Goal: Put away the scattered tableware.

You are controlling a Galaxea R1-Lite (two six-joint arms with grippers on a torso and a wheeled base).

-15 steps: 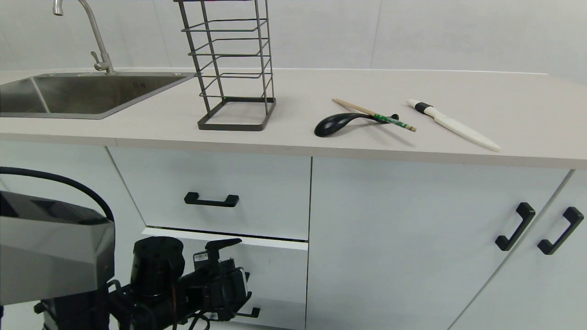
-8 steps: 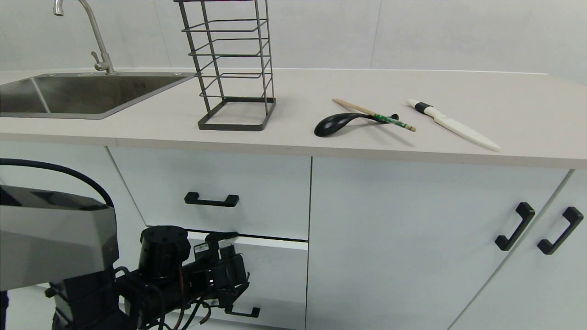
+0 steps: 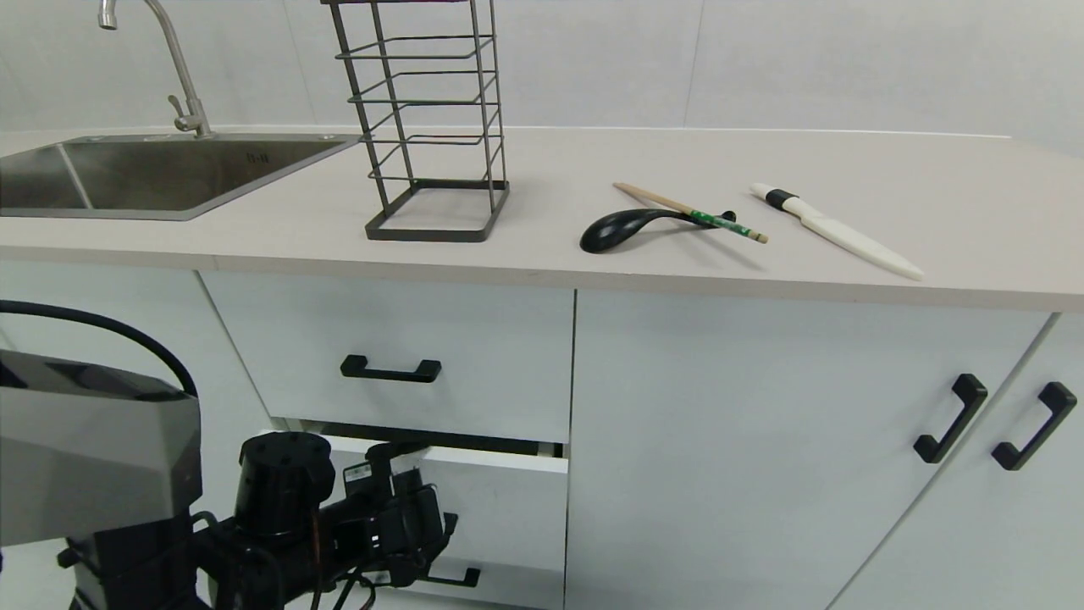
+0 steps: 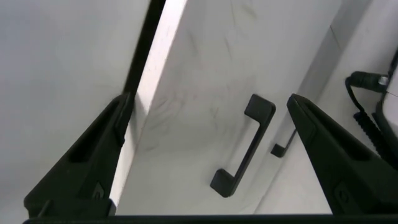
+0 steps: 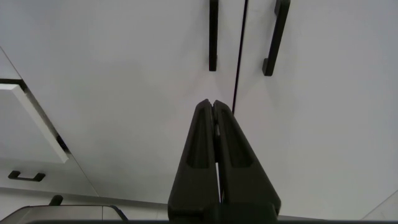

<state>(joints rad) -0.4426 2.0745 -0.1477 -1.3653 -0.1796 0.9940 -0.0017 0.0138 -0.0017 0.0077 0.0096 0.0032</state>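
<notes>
Left gripper (image 4: 210, 106) is seen low in front of the cabinet, fingers spread wide, with the lower drawer handle (image 4: 244, 146) between them and not touched. The lower drawer (image 3: 500, 500) is found ajar, with a dark gap above its front. Right gripper (image 5: 214, 109) is pressed together on nothing, facing closed cabinet doors.

3 items are noted on the tabletop (image 3: 542, 254): a black spoon (image 3: 614, 229), chopsticks (image 3: 690, 213) laid across its handle, and a white knife (image 3: 834, 230) just beside them. A wire rack (image 3: 432, 127) is placed between these and the sink (image 3: 161, 169).
</notes>
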